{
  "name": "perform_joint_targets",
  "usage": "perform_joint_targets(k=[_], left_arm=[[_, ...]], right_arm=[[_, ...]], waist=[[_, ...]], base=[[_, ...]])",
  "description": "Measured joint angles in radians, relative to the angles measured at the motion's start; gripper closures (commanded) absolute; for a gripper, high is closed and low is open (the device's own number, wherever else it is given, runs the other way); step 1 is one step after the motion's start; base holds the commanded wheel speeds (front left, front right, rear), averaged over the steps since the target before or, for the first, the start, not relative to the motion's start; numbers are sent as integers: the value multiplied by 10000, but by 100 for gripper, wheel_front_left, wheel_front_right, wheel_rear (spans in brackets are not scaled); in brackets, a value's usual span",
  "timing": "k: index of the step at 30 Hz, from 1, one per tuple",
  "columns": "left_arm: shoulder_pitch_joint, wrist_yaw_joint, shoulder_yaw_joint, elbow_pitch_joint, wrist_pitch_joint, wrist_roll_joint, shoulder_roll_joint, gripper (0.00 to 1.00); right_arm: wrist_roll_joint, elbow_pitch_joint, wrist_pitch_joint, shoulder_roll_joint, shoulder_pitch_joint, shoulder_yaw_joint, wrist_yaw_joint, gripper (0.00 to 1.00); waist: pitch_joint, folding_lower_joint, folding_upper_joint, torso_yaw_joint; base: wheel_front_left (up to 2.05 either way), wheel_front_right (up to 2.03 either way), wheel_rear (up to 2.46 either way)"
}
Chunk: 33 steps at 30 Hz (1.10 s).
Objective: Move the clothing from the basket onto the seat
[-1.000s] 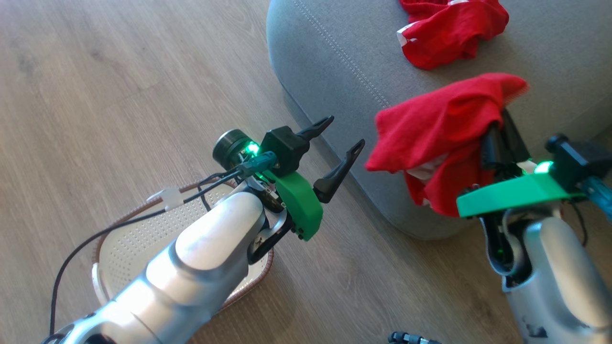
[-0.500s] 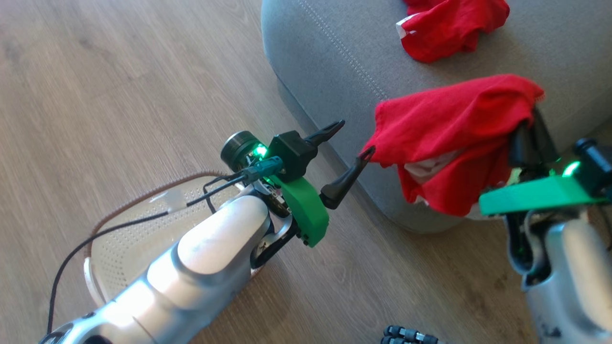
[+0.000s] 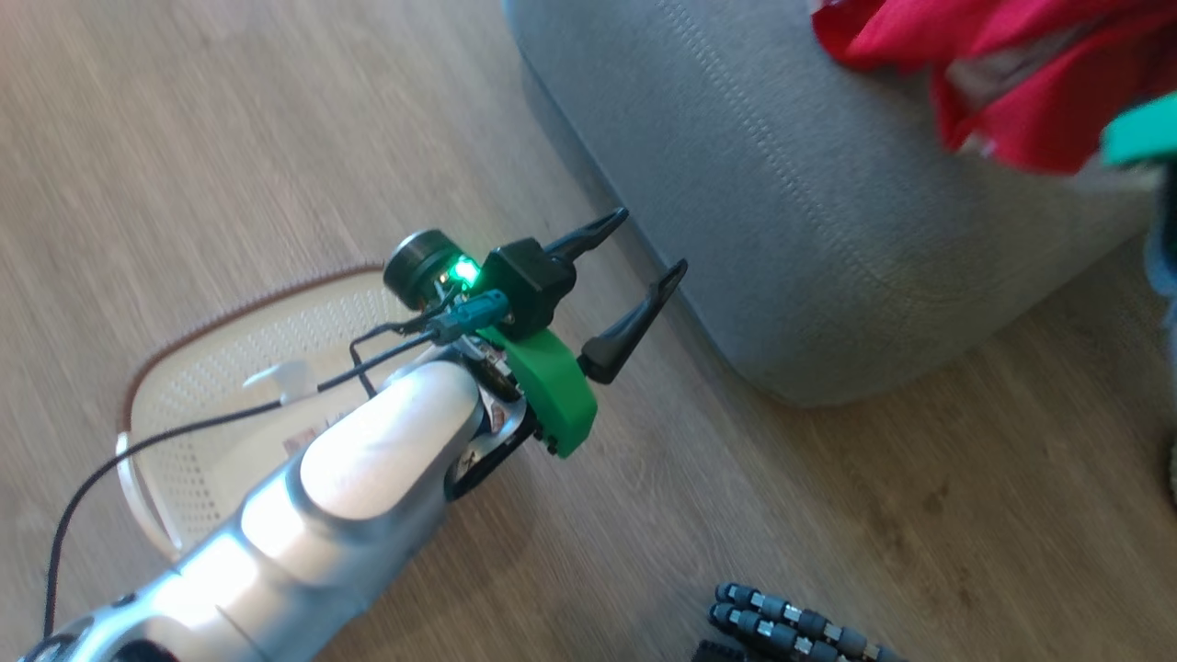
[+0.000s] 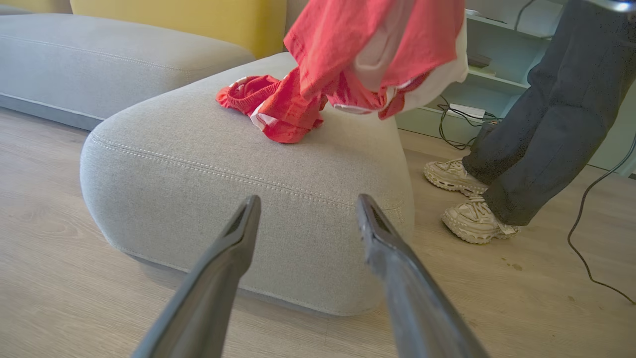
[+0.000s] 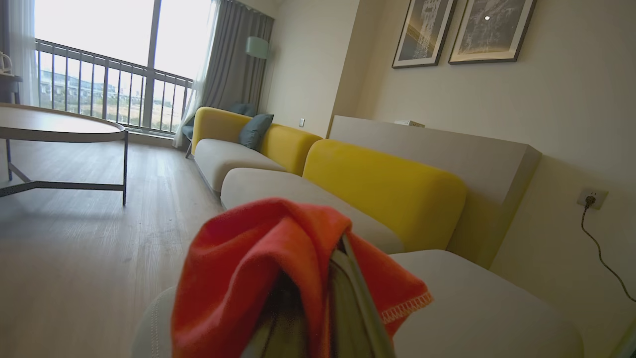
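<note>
Left jaws: spread wide, holding nothing; left gripper [image 4: 308, 199] points at seat [image 4: 223, 189] corner.
Right jaws: pinched together on clothing [image 5: 258, 258]; right gripper [image 5: 343, 268] is raised over seat.
Clothing: one piece hangs from right gripper above seat, another lies crumpled on seat.
Basket [image 3: 211, 368]: on floor, under left arm.

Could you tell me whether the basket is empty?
Empty where visible: the basket shows bare perforated floor, no red fabric; the left arm hides part.
</note>
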Motion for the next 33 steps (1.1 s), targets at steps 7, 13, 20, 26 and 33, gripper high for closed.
perform_joint_targets(k=[7,13,20,26,33], left_arm=[[-627,0,-113,-203,4,130,142,0],[-1066,0,-242,-600,2,382,234,0],[-1768,0,-357,-1083,54,589,217,0],[-1867,0,-520,-1250,75,683,196,0],[-1969,8,-541,-1302,69,731,173,0]], right_arm=[[-552,660,-2,-880,-2219,-1198,0,100],[-1492,2420,-2,-1647,-3697,-2266,0,100],[-2640,4240,232,-2192,-5133,-3609,0,100],[-4054,5275,353,-2564,-6230,-5183,0,100],[-4445,6613,234,-1810,-6289,-5423,0,100]], waist=[[1009,1,0,380],[1895,2,0,925],[2581,2,0,1440],[3208,0,0,2077],[3837,2,-1,2869]], base=[[0,0,0],[0,0,0],[0,0,0],[0,0,0],[0,0,0]])
